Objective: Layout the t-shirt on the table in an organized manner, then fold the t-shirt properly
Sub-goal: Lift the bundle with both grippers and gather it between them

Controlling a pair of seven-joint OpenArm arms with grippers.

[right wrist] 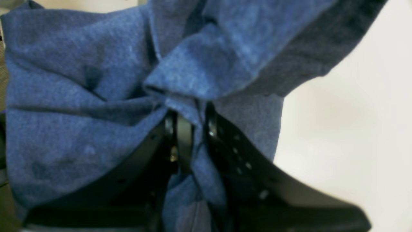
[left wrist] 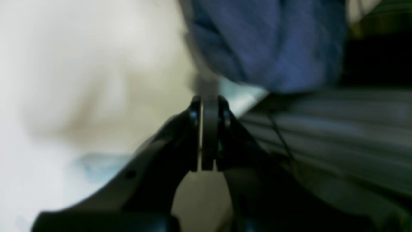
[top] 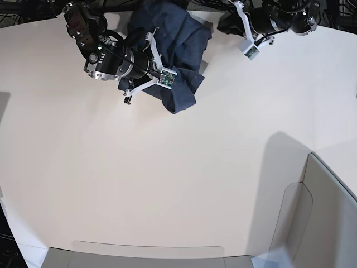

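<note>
The navy-blue t-shirt (top: pixel 178 44) hangs bunched from my right gripper above the far part of the off-white table (top: pixel 167 178). In the right wrist view my right gripper (right wrist: pixel 190 112) is shut on a fold of the t-shirt (right wrist: pixel 80 96), and cloth drapes over both fingers. In the base view the right arm (top: pixel 111 58) reaches into the bunched cloth from the left, its fingertips hidden by cloth. My left gripper (left wrist: pixel 209 100) is shut with nothing between its fingers, and the t-shirt (left wrist: pixel 267 42) is just beyond its tips. In the base view the left gripper (top: pixel 223 23) sits at the t-shirt's right edge.
A grey-beige bin wall (top: pixel 329 223) stands at the near right corner, and another low wall (top: pixel 145 251) runs along the near edge. Dark cables and frame parts (top: pixel 33 8) lie behind the table's far edge.
</note>
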